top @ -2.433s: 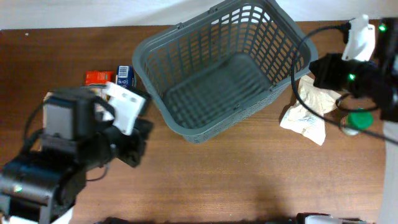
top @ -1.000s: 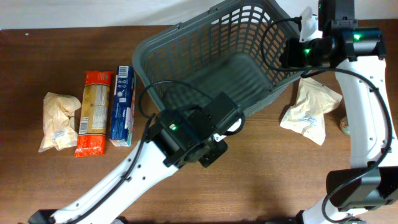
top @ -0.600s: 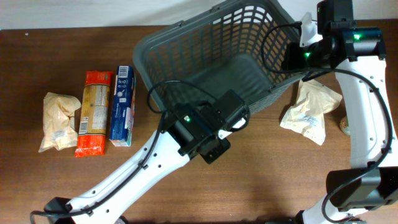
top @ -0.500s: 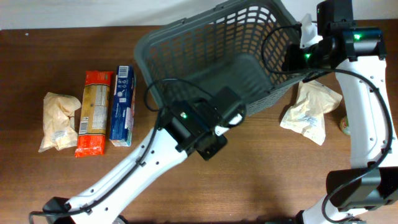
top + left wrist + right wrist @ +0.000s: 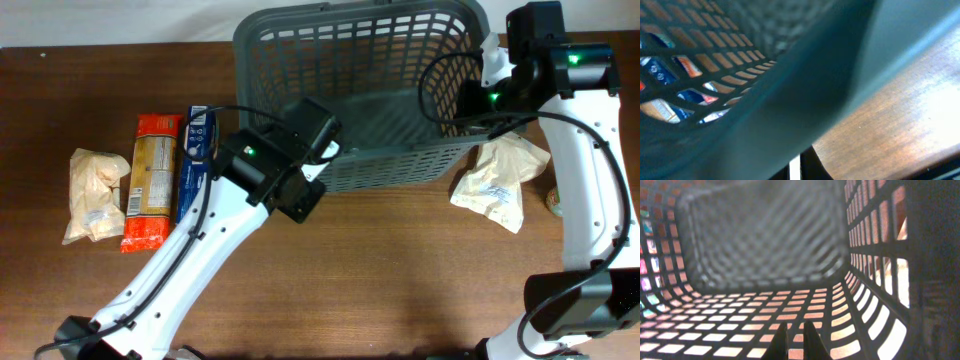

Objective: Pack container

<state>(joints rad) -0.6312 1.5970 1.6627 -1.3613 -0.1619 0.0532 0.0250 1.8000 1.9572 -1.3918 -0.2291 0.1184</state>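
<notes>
The container (image 5: 350,40), a large dark grey slotted basket, lies square to the table's far edge and holds nothing. My left gripper (image 5: 306,152) is at its front left wall. In the left wrist view the blurred container wall (image 5: 790,90) fills the frame and runs down into the left gripper (image 5: 800,167), which looks shut on it. My right gripper (image 5: 478,100) reaches over the container's right wall. In the right wrist view its fingers (image 5: 794,337) are shut and empty high above the container's floor (image 5: 740,325).
Left of the container lie a blue box (image 5: 197,165), an orange pasta packet (image 5: 150,180) and a beige bag (image 5: 92,195). A white crumpled bag (image 5: 495,180) lies right of the container, with a green item (image 5: 553,203) at the table's right edge.
The container has turned from a slanted pose to square with the table edge and shifted towards the back. My left gripper moved left and back along its front wall. The right arm moved down.
</notes>
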